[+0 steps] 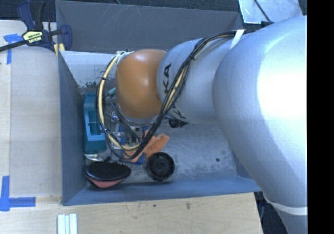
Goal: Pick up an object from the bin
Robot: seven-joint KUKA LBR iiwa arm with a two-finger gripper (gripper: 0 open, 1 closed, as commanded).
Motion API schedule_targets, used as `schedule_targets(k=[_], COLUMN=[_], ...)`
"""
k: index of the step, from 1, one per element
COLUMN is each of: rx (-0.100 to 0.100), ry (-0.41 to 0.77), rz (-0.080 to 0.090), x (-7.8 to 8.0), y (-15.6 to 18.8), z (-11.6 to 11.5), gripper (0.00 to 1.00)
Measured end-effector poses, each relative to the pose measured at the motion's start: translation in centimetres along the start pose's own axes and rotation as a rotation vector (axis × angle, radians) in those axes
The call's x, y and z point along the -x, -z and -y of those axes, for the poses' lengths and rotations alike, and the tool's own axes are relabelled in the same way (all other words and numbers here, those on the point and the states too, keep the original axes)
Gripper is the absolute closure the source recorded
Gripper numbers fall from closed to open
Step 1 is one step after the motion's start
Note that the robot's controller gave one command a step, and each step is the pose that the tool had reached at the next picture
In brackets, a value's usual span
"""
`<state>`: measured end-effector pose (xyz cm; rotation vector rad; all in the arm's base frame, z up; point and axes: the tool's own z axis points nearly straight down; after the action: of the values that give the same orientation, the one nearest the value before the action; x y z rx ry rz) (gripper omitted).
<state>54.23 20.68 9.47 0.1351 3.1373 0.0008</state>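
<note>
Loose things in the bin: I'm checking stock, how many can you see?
4. A blue block along the left wall, a black-and-red oval thing in the bottom-left corner, a black round disc right of it, an orange piece above the disc. The arm may hide more.

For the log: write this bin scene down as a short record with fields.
bin: grey metal, arm in from the right
gripper: low in the left half, beside the blue box
blue box: along the left wall
orange piece: right of the gripper
black round part: by the view's bottom wall
black-and-red oval thing: bottom left corner
grasp: cannot tell
</note>
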Motion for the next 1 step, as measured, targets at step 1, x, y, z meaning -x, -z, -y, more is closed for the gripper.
schedule_targets(k=[1], rx=[0.000], ry=[0.267], rz=[0.000], x=[0.62], y=[-2.42], z=[-0.24], gripper=[1.00])
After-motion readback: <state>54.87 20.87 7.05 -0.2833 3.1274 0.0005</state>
